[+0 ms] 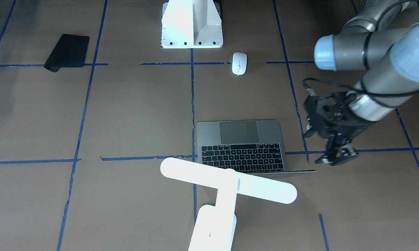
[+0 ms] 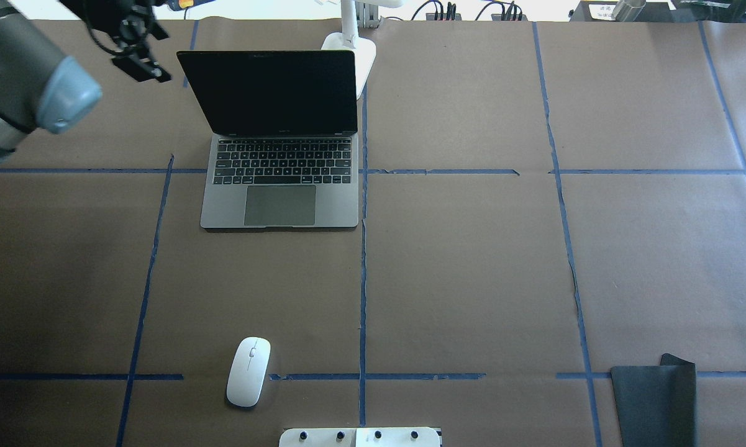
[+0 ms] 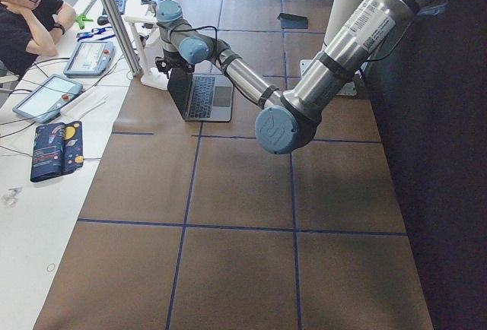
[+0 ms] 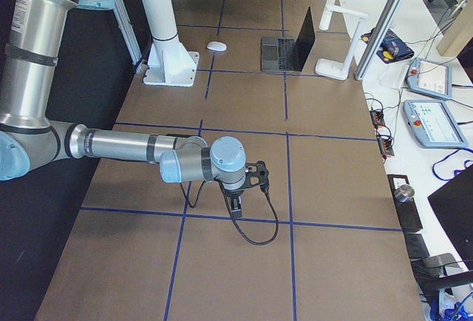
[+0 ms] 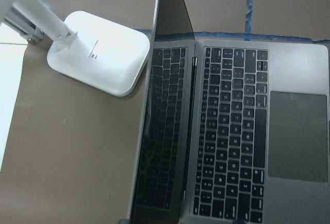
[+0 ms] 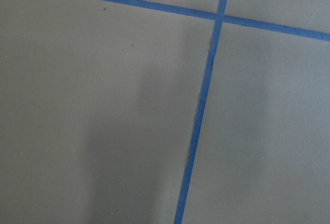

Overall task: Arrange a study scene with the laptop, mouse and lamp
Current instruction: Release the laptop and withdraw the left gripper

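The grey laptop (image 2: 279, 158) stands open at the far left-centre of the table, its screen dark, and it also shows in the front view (image 1: 242, 146) and the left wrist view (image 5: 242, 141). The white lamp (image 1: 228, 183) stands just behind it, with its base (image 5: 100, 51) by the lid. The white mouse (image 2: 248, 371) lies near the robot's base. My left gripper (image 2: 141, 61) hangs open and empty beside the screen's left edge, apart from it. My right gripper (image 4: 236, 201) is low over bare table far to the right; I cannot tell whether it is open or shut.
A flat black mat (image 2: 655, 403) lies at the near right corner. The white bolted pedestal (image 1: 192, 24) stands at the robot's side. Blue tape lines cross the brown table (image 2: 472, 261). A person sits at a side desk (image 3: 23, 11) beyond the table's far edge.
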